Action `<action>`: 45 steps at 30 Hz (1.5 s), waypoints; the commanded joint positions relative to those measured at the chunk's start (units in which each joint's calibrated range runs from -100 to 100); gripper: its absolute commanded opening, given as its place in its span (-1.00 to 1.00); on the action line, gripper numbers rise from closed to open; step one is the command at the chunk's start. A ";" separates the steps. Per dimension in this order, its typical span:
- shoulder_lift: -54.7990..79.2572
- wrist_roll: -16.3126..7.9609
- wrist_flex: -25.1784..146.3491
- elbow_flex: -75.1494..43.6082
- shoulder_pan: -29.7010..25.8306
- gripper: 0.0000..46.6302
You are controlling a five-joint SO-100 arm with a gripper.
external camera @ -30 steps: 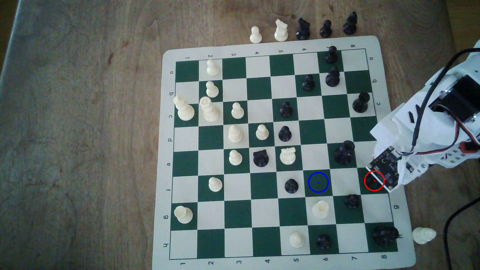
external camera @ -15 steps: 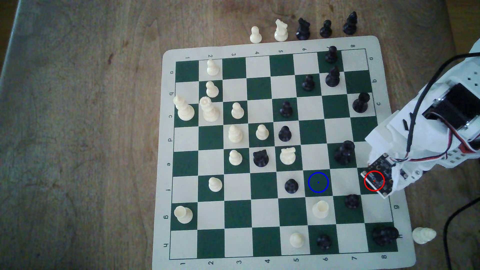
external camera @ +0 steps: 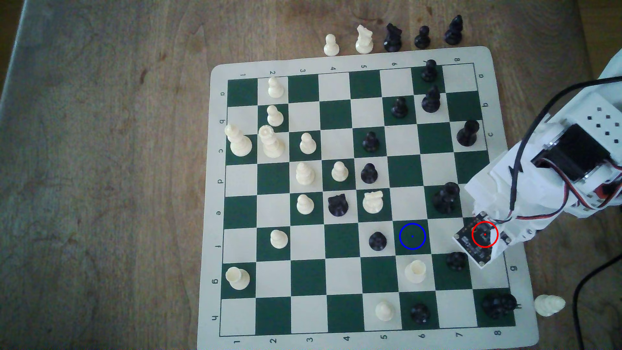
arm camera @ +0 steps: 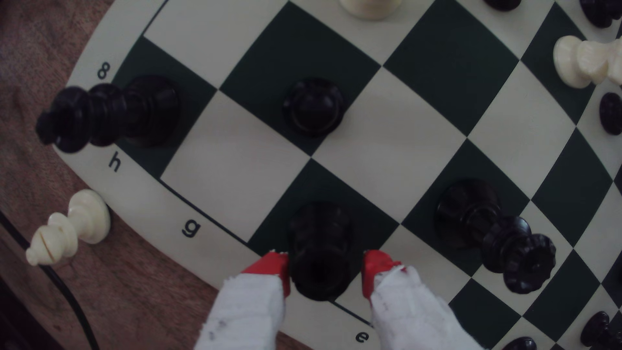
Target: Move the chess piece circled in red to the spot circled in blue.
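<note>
Arm (external camera: 545,175) hides chess piece (arm camera: 319,249) in exterior view.

On the chessboard (external camera: 498,67), the chess piece (arm camera: 319,249) stands between the gripper (arm camera: 325,269) tips near the exterior view's right edge, the spot (external camera: 412,236) two squares leftward

Dark green and cream checks across the chessboard (external camera: 336,208), cream border with black letters and numbers. Glossy black on the chess piece (arm camera: 319,249) between red-tipped, white-wrapped fingers (arm camera: 269,269). Thin blue ring and blue dot on the spot (external camera: 412,236), a dark green square right of centre; red ring (external camera: 484,234) further right. Brown wood grain on the worktop (external camera: 101,168). Cream-white bishop (arm camera: 67,229) off the board.
</note>
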 commanded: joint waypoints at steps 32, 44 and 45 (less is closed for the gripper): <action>15.09 0.10 10.19 -29.26 1.12 -0.99; 35.20 2.10 -0.46 -40.60 10.04 -0.99; 35.88 2.20 -1.52 -40.60 10.19 -0.99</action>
